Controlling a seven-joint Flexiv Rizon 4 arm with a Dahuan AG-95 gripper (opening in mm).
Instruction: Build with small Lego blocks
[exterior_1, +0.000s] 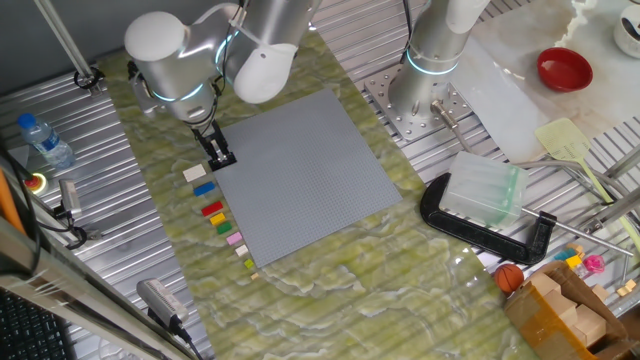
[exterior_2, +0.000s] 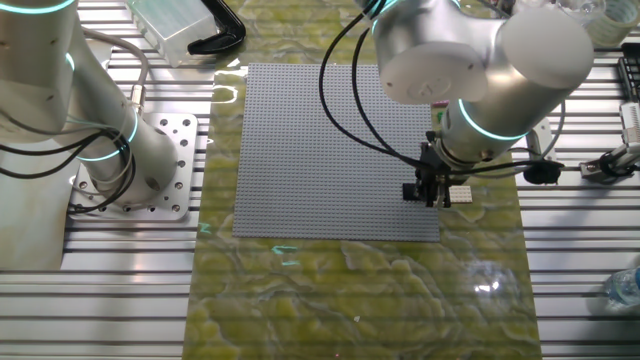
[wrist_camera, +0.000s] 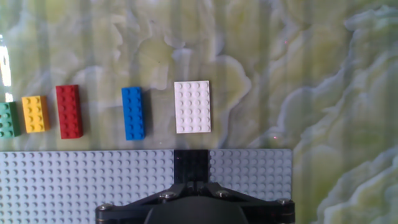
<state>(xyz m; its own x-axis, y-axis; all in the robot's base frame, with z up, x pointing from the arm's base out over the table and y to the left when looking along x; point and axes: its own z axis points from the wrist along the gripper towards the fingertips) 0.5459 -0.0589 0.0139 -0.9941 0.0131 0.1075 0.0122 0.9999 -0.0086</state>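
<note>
Nearest the hand camera, the claw (wrist_camera: 193, 183) was seen with its fingers pressed against a black brick (wrist_camera: 191, 167), which was held at the edge of the grey baseplate (wrist_camera: 74, 180), near a corner; it could not be told whether the brick was already seated on the studs. The grip was judged to be kept low and square to the plate so that the brick could be pushed straight down.

Just beyond the plate edge, the remaining small Lego blocks were laid on the bench (wrist_camera: 311, 74) in a row parallel to that edge, apparently so that each could be reached in turn: a cream-white brick (wrist_camera: 192, 106) directly ahead of the claw, then a blue brick (wrist_camera: 133, 113), a red brick (wrist_camera: 68, 111), a yellow brick (wrist_camera: 35, 114) and a green brick (wrist_camera: 7, 119). They were set apart from one another, none touching.

Farther off, in one fixed view, a black clamp (exterior_1: 485, 222) and a clear plastic box (exterior_1: 485, 190) were placed near a corner of the plate, and a red bowl (exterior_1: 564, 68) well away from it. Nothing was seen between the claw and the row
</note>
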